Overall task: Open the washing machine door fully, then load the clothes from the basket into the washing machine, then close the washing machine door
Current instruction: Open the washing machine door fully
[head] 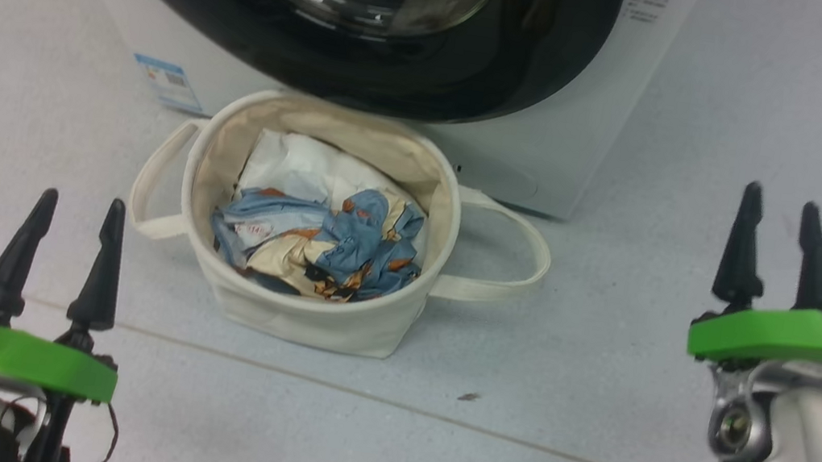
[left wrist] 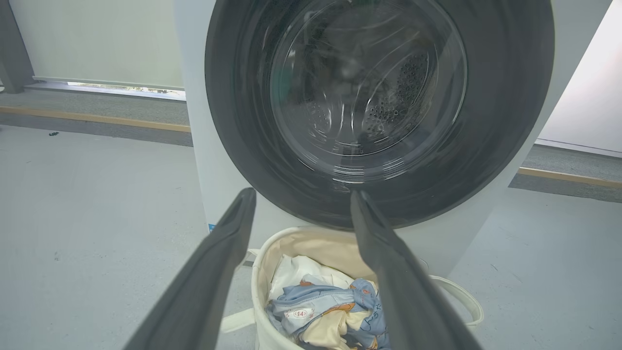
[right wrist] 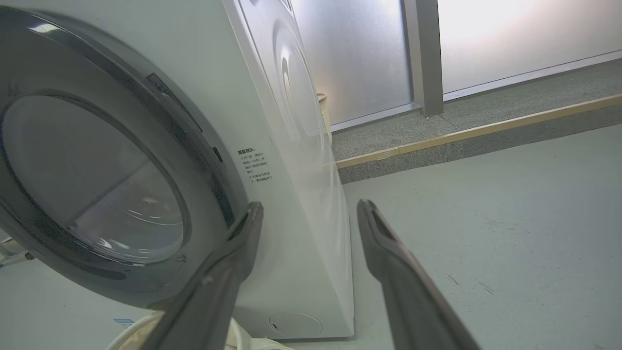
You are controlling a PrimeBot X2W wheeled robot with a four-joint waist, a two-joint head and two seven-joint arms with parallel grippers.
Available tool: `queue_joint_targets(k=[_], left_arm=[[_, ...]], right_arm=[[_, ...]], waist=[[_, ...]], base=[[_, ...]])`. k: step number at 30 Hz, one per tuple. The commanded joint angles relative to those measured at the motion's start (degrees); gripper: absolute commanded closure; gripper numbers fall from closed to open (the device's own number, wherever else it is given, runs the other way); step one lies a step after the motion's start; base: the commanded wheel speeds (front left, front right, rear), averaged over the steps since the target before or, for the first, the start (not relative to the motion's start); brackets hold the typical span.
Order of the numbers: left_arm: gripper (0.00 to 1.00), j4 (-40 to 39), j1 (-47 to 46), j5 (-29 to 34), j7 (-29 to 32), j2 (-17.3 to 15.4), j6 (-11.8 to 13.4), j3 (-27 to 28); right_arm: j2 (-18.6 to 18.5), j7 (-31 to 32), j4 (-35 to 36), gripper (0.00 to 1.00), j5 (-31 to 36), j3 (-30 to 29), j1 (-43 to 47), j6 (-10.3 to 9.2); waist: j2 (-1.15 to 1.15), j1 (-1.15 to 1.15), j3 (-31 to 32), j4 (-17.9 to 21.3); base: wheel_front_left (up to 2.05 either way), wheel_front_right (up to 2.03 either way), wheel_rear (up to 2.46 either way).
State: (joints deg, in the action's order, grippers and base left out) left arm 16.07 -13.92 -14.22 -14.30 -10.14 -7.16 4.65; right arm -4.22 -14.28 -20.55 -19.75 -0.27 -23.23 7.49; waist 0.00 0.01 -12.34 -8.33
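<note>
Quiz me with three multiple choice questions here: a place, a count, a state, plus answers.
1. Where does the basket stand? A. on the floor before the washing machine B. on a shelf C. on a chair
2. How many loop handles does it show? A. one B. two C. four
3. The washing machine door is: A. shut B. wide open C. taken off
Answers: A, it sits on floor below the door; B, one loop each side; A, rim flat against the white front.

Laundry area: washing machine [head: 543, 161] beside a basket [head: 300, 316].
</note>
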Motion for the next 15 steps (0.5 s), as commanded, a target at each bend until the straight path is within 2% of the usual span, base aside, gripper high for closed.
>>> queue_joint_targets(k=[1,3,4,5,7,12,15], left_arm=[[0.0,-2.24,-2.57,0.17,-0.7,-1.39,-0.33,2.11],[0.0,-2.26,-2.97,-0.05,-0.7,-1.56,-0.33,2.0],[0.0,-2.21,-3.34,-0.34,-0.7,-1.75,-0.33,1.92],[0.0,-2.17,-3.49,-0.46,-0.7,-1.86,-0.33,1.81],[0.0,-2.14,-3.77,-0.64,-0.7,-2.1,-0.33,1.6],[0.0,-2.04,-4.67,-1.44,-0.7,-2.5,-0.33,0.78],[0.0,-2.01,-5.13,-1.83,-0.7,-2.86,-0.33,0.52]], right_arm=[[0.49,-0.72,1.57,0.0,-0.76,0.57,-2.66,0.0],[0.6,-0.72,1.36,0.0,-2.18,-0.24,-4.03,0.0],[0.67,-0.72,1.18,0.34,-4.11,-0.82,-5.4,0.0],[0.62,-0.72,0.93,0.81,-4.71,-0.97,-6.09,0.0],[0.66,-0.72,0.7,1.0,-7.24,-1.53,-7.68,0.0],[0.58,-0.72,-1.32,1.0,-16.91,-2.9,-11.78,0.0],[0.59,-0.72,-3.28,1.0,-27.05,-2.61,-14.64,0.0]], waist=[[0.0,-0.01,-1.47,-0.72],[0.0,-0.01,-2.31,-1.12],[0.0,-0.01,-3.09,-1.46],[0.0,-0.01,-3.45,-1.64],[0.0,-0.01,-4.25,-1.97],[0.0,-0.01,-6.42,-3.17],[0.0,-0.01,-7.59,-4.0]], base=[[0.0,0.0,0.0],[0.0,0.0,0.0],[0.0,0.0,0.0],[0.0,0.0,0.0],[0.0,0.0,0.0],[0.0,0.0,0.0],[0.0,0.0,0.0]])
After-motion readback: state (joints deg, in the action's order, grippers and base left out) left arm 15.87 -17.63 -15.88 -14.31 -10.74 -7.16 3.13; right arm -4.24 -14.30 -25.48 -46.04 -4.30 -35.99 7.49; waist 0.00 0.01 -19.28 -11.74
